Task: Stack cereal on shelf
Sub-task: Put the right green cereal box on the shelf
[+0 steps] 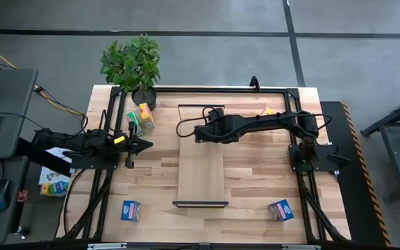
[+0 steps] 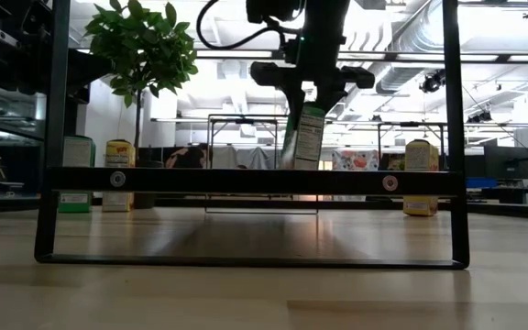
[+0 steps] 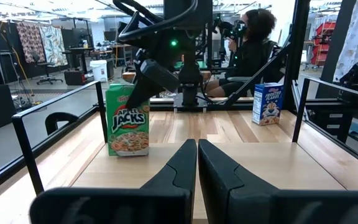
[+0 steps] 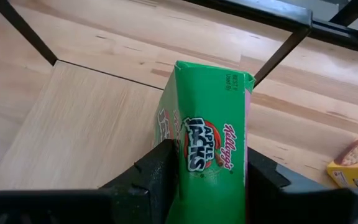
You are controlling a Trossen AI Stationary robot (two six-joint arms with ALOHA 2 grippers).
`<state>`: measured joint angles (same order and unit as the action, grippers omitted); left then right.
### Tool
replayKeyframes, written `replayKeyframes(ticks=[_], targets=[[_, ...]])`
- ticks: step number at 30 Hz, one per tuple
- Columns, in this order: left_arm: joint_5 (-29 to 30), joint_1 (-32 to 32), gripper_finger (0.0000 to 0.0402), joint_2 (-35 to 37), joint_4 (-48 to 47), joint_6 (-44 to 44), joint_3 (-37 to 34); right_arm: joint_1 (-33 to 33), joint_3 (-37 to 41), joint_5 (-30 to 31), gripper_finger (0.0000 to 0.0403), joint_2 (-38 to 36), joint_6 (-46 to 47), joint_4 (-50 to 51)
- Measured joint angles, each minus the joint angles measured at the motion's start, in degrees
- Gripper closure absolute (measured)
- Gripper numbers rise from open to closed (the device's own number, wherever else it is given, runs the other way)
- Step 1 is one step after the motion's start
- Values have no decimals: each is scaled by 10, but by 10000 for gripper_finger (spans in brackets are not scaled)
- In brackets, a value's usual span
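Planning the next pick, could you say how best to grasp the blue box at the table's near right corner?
Probably its top, from straight above, closing on the two broad faces: the blue box stands upright in the open, nothing beside it.

Cereal box (image 4: pixel 207 143) on shelf (image 1: pixel 201 173) far end; plant (image 1: pixel 132 61) behind-left.

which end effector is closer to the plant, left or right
Left. The left end effector sits at the table's left side, just in front of the plant. The right end effector is farther off, over the shelf, shut on a green cereal box.
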<state>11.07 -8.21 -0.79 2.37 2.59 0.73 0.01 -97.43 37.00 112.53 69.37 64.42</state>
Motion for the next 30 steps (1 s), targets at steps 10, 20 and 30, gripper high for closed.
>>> replayKeyframes(ticks=[10, 20, 30], targets=[[0, 0, 392, 0, 0, 0, 0, 1, 0, 18, 248, 0, -25, 0], [0, 0, 392, 0, 0, 0, 0, 4, 0, 24, 162, 0, -33, -1], [0, 0, 392, 0, 0, 0, 0, 4, 0, 31, 148, -5, -37, -22]])
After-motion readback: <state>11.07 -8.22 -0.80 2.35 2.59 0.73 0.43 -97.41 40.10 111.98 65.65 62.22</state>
